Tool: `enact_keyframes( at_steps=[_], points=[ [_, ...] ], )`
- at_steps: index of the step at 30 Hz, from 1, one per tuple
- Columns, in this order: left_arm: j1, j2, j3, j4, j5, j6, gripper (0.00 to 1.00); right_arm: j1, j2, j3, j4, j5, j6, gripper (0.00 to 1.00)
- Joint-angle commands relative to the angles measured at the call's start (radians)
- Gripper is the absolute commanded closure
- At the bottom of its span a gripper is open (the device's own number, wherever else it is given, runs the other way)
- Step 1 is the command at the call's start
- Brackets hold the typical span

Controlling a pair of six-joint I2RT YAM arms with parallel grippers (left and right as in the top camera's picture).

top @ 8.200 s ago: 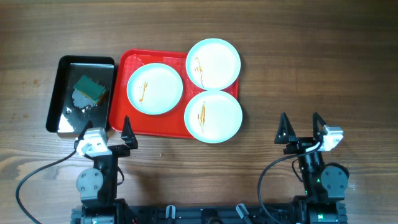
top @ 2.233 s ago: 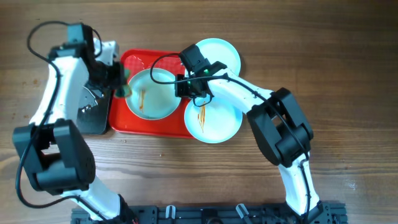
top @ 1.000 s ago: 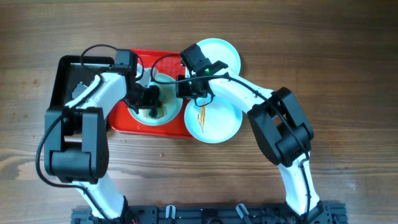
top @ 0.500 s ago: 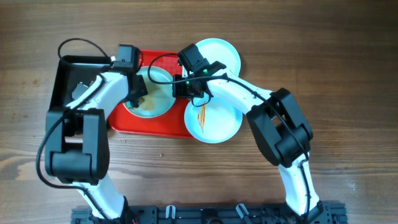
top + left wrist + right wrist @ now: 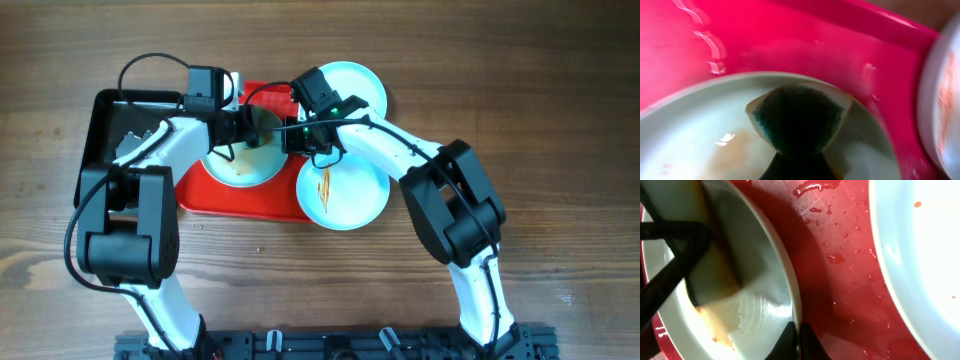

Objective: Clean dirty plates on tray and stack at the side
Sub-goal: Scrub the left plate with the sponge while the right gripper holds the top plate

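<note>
The red tray [image 5: 200, 192] holds a sauce-smeared plate [image 5: 240, 168]. My left gripper [image 5: 252, 128] is shut on a dark green sponge [image 5: 799, 119], which presses on the upper right part of that plate [image 5: 685, 135]. My right gripper [image 5: 797, 341] is shut on the same plate's right rim [image 5: 787, 280], one finger inside and one outside. Brown sauce is smeared over its floor [image 5: 715, 322]. A second plate [image 5: 345, 192] with orange streaks lies at the tray's lower right corner. The third plate [image 5: 358, 88] lies at the upper right, partly under my right arm.
A black tray [image 5: 105, 130] with some foam in it stands left of the red tray, under my left arm. Water drops lie on the wet red tray floor [image 5: 840, 265] between the plates. Bare wooden table [image 5: 560, 120] lies to the right and in front.
My left gripper has swept the sponge across the plate, from its left side to its upper right. The right gripper has kept its hold on the rim.
</note>
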Motion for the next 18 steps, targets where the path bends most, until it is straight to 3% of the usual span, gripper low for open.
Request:
enact_keyframes(
  at_steps=[1,5,9,12,15,18],
  points=[
    [0.003,0.016,-0.007,-0.081,-0.411,-0.296,0.96,0.013,0.023,0.006,-0.013,0.011,-0.001,0.96],
    [0.003,0.013,0.023,-0.421,-0.327,-0.301,0.96,0.013,0.023,0.006,-0.013,0.011,-0.001,0.96],
    [0.003,0.013,0.046,-0.603,0.047,-0.105,0.96,0.013,0.023,0.006,-0.014,0.008,-0.001,0.96],
    [0.003,0.013,0.046,-0.62,0.267,0.012,0.96,0.013,0.023,0.006,-0.022,0.008,-0.001,0.96],
    [0.007,0.013,0.046,-0.543,0.29,0.014,0.96,0.013,0.024,0.006,-0.024,0.008,-0.001,0.96],
    [0.007,0.014,0.046,-0.341,0.272,-0.007,0.96,0.013,0.027,0.006,-0.024,0.008,0.0,0.96]
  ],
)
